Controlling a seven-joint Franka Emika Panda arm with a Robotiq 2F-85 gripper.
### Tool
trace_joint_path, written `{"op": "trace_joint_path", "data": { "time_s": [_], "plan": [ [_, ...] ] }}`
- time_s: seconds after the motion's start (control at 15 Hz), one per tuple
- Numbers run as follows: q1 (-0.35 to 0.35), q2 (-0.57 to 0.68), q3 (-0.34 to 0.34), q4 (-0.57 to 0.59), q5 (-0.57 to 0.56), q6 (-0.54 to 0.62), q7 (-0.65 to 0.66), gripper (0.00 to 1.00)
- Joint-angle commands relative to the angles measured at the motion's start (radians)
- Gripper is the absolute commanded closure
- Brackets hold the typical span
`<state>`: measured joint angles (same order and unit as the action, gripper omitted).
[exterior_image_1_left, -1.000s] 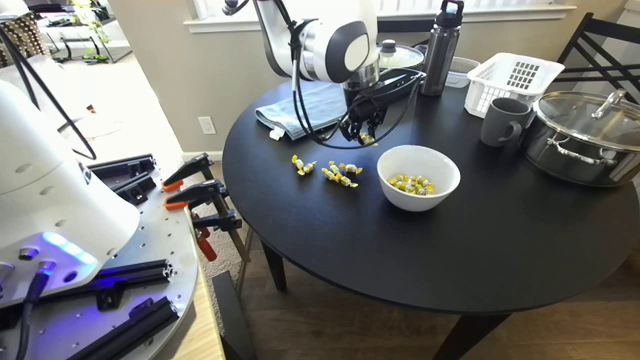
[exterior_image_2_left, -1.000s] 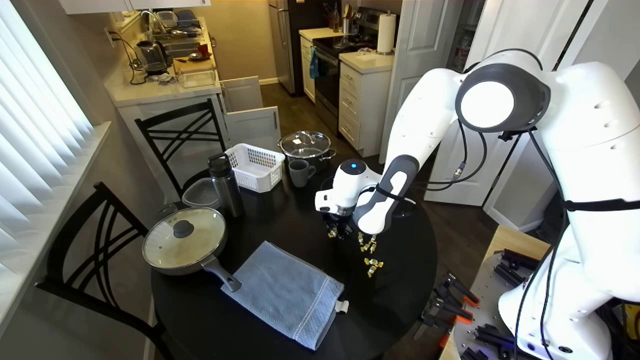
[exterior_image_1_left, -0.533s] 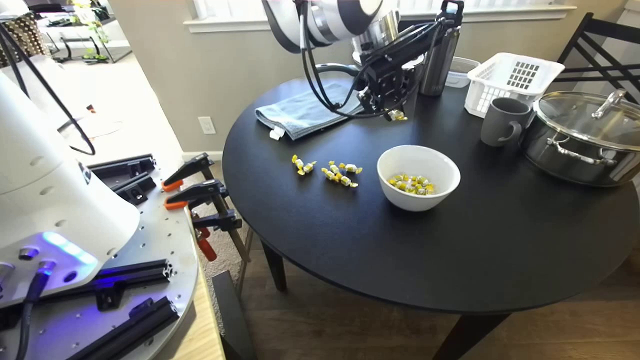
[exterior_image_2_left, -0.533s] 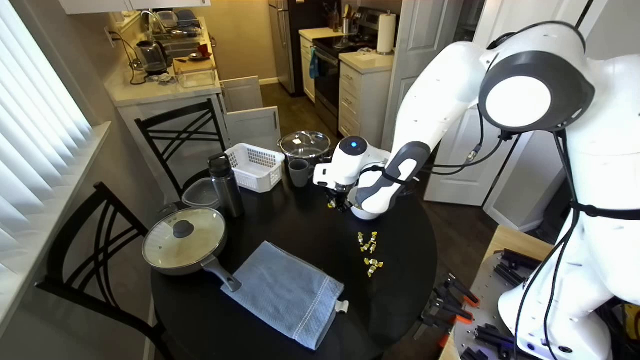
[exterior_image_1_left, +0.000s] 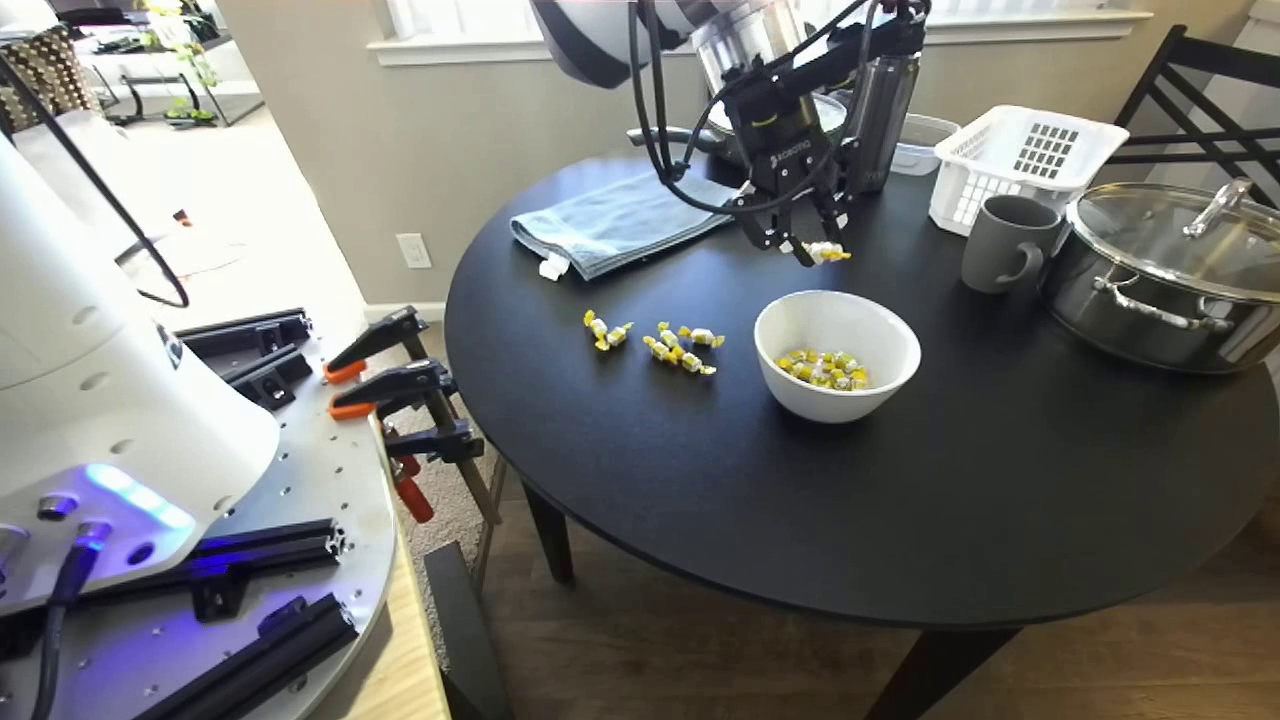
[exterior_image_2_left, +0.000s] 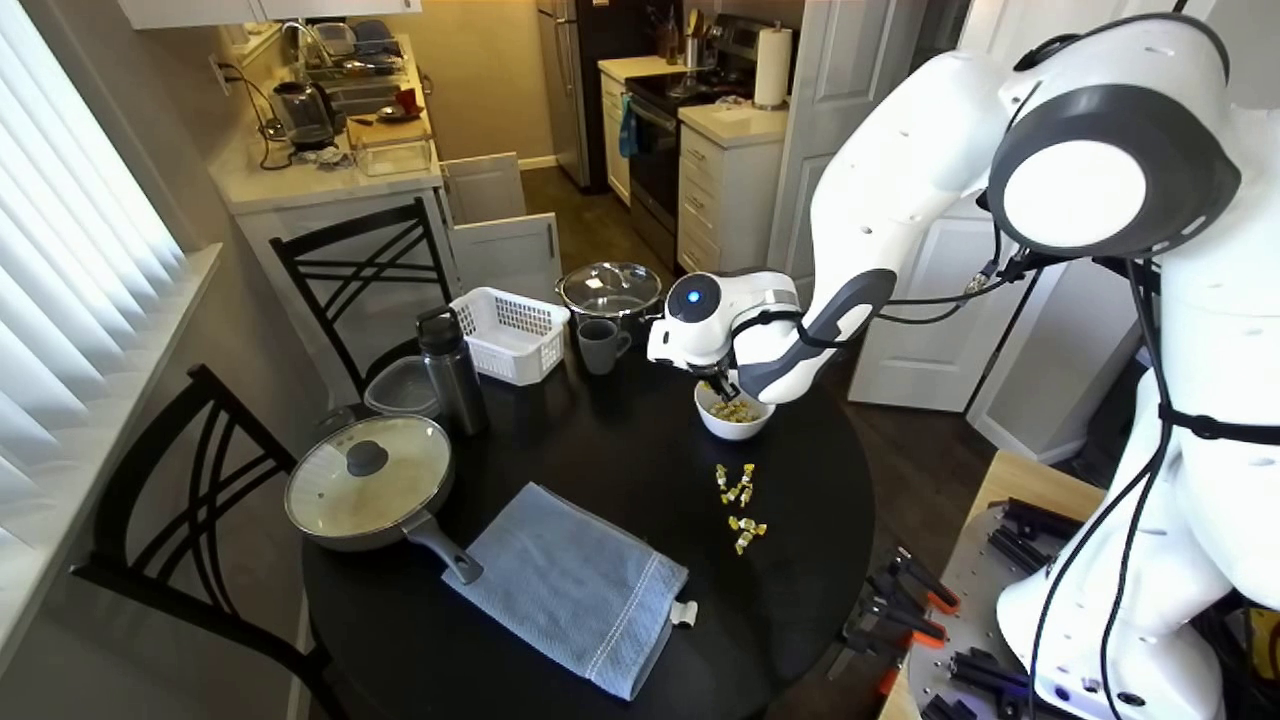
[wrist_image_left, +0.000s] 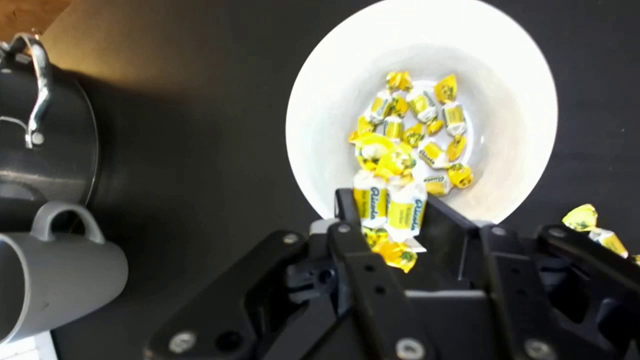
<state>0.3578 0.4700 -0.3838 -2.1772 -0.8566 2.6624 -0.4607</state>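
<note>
Two yellow-and-white wrapped candies are pinched side by side between the fingertips of my gripper in the wrist view. Beyond them lies the white bowl, with several similar candies at its bottom. In an exterior view the gripper hangs tilted above the table, just behind the bowl and higher than its rim, the held candies sticking out. Loose candies lie in two small groups on the black table. In an exterior view the arm partly hides the gripper above the bowl.
A grey mug and a lidded steel pot stand beyond the bowl. Farther back are a white basket, a steel bottle and a lidded pan. A folded blue towel lies on the table.
My gripper has risen from near the loose candies, then swung over toward the bowl, still carrying its candies. The bowl has come out from behind the arm in an exterior view.
</note>
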Motion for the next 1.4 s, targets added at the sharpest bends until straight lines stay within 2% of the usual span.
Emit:
{"op": "trace_joint_path", "data": {
  "time_s": [0.0, 0.07, 0.13, 0.27, 0.4, 0.6, 1.0, 1.13, 1.27, 1.33],
  "plan": [
    [-0.107, -0.034, 0.124, -0.016, -0.120, -0.125, 0.122, 0.91],
    [-0.131, -0.033, 0.154, -0.016, -0.141, -0.142, 0.152, 0.87],
    [-0.150, -0.036, 0.180, -0.018, -0.157, -0.156, 0.177, 0.41],
    [-0.190, -0.041, 0.229, -0.026, -0.176, -0.142, 0.212, 0.36],
    [-0.214, -0.040, 0.265, -0.028, -0.189, -0.133, 0.237, 0.23],
    [-0.251, -0.039, 0.329, -0.037, -0.148, -0.111, 0.220, 0.03],
    [-0.333, -0.008, 0.461, -0.077, -0.057, 0.044, 0.087, 0.00],
    [-0.383, 0.011, 0.512, -0.099, 0.029, 0.098, -0.040, 0.00],
    [-0.458, 0.029, 0.589, -0.116, 0.120, 0.098, -0.188, 0.00],
    [-0.461, 0.033, 0.595, -0.122, 0.168, 0.094, -0.259, 0.00]
  ]
}}
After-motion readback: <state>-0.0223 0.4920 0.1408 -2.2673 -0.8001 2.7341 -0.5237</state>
